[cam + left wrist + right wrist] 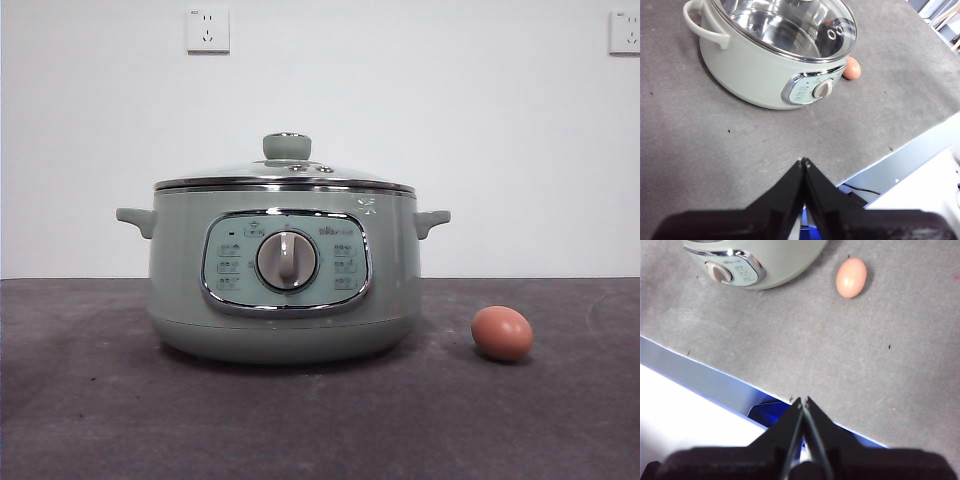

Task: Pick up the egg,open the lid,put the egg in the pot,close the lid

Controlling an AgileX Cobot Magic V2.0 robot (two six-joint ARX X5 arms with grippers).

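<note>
The pale green pot (285,285) stands mid-table with the glass lid (285,175) resting closed on it, green knob (287,146) on top. The brown-orange egg (502,333) lies on the grey mat to the pot's right, a little apart from it. In the left wrist view the pot (755,65), the lid (790,25) and the egg (852,68) show beyond my left gripper (803,161), which is shut and empty above the table's near edge. In the right wrist view the egg (851,277) and the pot (760,262) lie beyond my right gripper (803,400), also shut and empty.
The grey mat (320,420) covers the table. A white wall with two power sockets (208,30) stands behind. The table's front edge (715,372) runs close under both grippers. Neither arm shows in the front view.
</note>
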